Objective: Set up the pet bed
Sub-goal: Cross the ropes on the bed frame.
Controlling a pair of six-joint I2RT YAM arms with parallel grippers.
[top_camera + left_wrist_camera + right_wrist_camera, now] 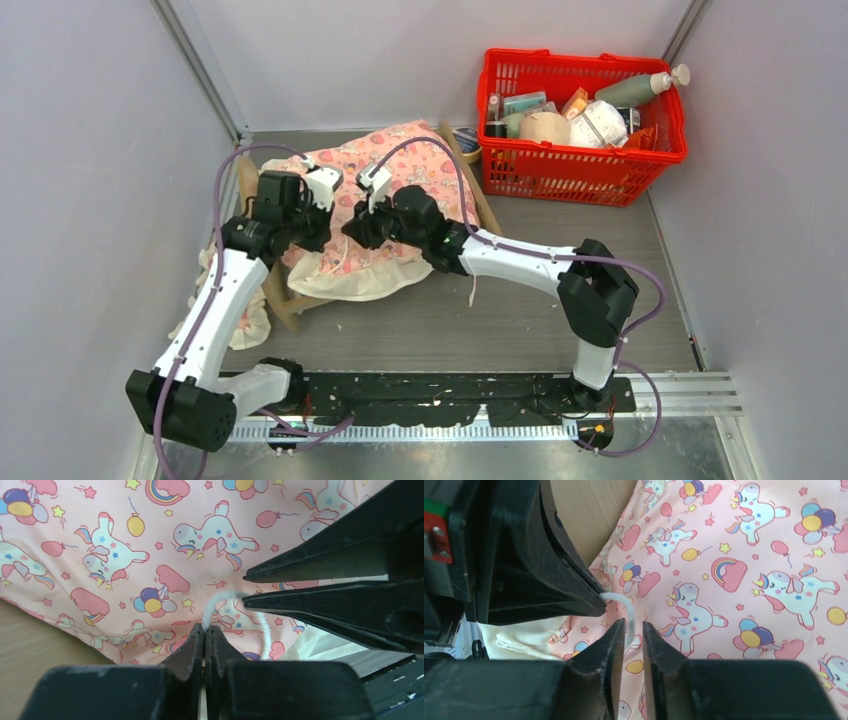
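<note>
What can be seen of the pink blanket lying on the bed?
The pink blanket is soft printed fabric: unicorns, rainbows, balloons, clouds, stars, with a cream frill along its near edge. It lies rumpled over the pet bed, the frill spilling off the near end. Above its near left part, the left gripper is shut on a thin white cord, with the right gripper slightly open around it. Whether the cord belongs to the blanket cannot be told.
</note>
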